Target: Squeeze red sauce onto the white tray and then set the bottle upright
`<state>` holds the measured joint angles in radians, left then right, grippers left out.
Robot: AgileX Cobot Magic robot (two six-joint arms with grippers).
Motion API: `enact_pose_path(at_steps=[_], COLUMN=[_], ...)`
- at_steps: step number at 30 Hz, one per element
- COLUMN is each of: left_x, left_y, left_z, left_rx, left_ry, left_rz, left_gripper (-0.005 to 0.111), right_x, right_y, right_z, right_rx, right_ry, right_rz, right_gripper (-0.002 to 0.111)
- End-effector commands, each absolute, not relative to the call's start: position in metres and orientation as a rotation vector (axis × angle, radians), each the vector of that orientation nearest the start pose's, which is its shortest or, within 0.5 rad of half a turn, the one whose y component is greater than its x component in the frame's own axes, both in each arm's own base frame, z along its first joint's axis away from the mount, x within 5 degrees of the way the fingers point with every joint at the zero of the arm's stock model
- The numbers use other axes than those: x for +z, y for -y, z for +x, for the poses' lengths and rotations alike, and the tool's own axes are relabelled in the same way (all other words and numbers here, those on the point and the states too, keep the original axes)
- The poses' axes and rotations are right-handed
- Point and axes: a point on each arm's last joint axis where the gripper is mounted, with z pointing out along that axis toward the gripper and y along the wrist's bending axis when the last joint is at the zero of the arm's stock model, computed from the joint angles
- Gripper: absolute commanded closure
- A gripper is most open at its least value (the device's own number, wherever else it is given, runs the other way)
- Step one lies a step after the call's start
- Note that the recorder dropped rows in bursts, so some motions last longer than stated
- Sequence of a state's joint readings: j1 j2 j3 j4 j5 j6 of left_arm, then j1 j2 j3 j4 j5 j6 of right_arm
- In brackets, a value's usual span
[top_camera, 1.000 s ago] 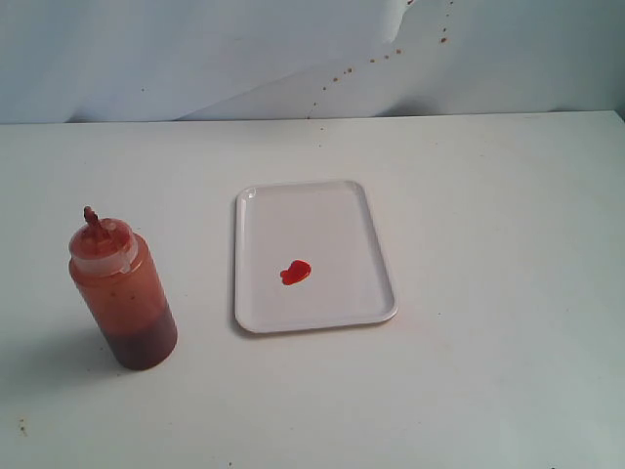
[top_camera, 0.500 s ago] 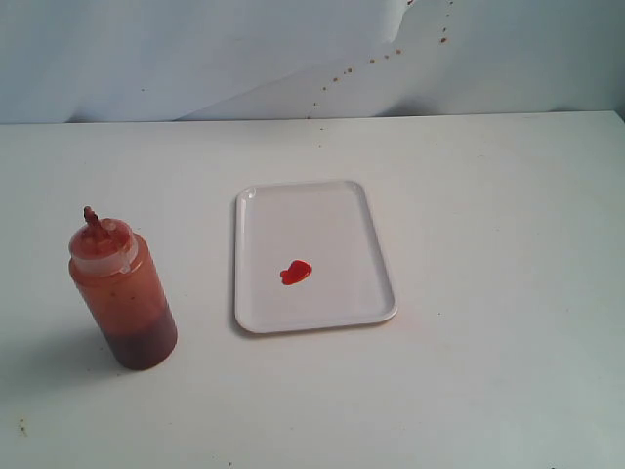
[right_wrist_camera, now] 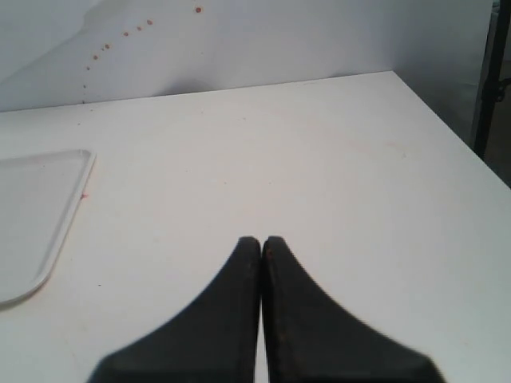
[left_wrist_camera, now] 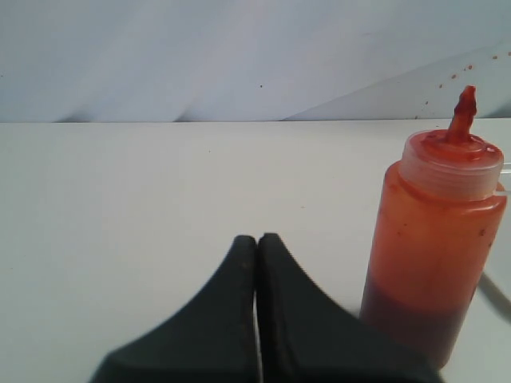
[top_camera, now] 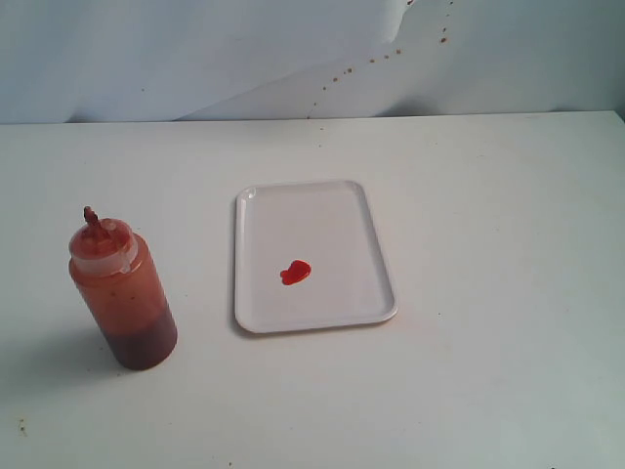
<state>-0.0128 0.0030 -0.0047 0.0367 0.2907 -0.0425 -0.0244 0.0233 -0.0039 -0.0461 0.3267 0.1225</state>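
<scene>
Sauce point(top_camera: 295, 273) lies on the tray point(top_camera: 337, 210); the bottle point(top_camera: 124, 290) stands upright near the table's left edge. Both steps appear complete. Left gripper point(left_wrist_camera: 257, 241) and right gripper point(right_wrist_camera: 262, 242) are closed, empty; no further move seems needed.

My two grippers, left point(left_wrist_camera: 256, 243) and right point(right_wrist_camera: 261, 243), are matte black. The bottle point(top_camera: 122, 290) is translucent orange-red, darker toward its base, with a whitish cap and red nozzle. Right of the bottle, the white tray point(top_camera: 347, 210) carries glossy bright red sauce point(top_camera: 295, 273). The table point(top_camera: 508, 215) is plain white.

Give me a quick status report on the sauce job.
Left gripper and right gripper shut, empty. Red sauce on white tray. Bottle upright beside it. Nothing obstructing.
</scene>
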Motion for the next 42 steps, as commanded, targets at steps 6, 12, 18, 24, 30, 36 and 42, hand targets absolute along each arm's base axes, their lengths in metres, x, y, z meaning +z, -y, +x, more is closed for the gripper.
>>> enact_pose_path(at_steps=[6, 12, 18, 24, 30, 36, 42], left_x=[0.1874, 0.1874, 0.1874, 0.1874, 0.1874, 0.1874, 0.1874], left_y=[0.0, 0.0, 0.0, 0.0, 0.0, 0.0, 0.0], left_z=[0.0547, 0.0547, 0.0547, 0.0547, 0.0547, 0.0547, 0.0547], left_rx=[-0.01, -0.01, -0.01, -0.01, -0.01, -0.01, -0.01], left_ry=[-1.769, -1.769, -1.769, -1.769, -1.769, -1.769, -1.769], left_rz=[0.001, 0.001, 0.001, 0.001, 0.001, 0.001, 0.001], left_gripper=[0.107, 0.107, 0.107, 0.107, 0.107, 0.107, 0.107], right_x=[0.1822, 0.1831, 0.1822, 0.1822, 0.1822, 0.1819, 0.1818], right_y=[0.0028, 0.0012, 0.0012, 0.0012, 0.0012, 0.0012, 0.0012], right_z=[0.0547, 0.0543, 0.0535, 0.0535, 0.0535, 0.0534, 0.0534], right_rx=[0.011, 0.012, -0.004, -0.004, -0.004, -0.004, -0.004], right_ry=[-1.831, -1.82, -1.827, -1.827, -1.827, -1.831, -1.832], right_rz=[0.095, 0.038, 0.018, 0.018, 0.018, 0.018, 0.018], right_gripper=[0.108, 0.108, 0.108, 0.108, 0.108, 0.108, 0.108])
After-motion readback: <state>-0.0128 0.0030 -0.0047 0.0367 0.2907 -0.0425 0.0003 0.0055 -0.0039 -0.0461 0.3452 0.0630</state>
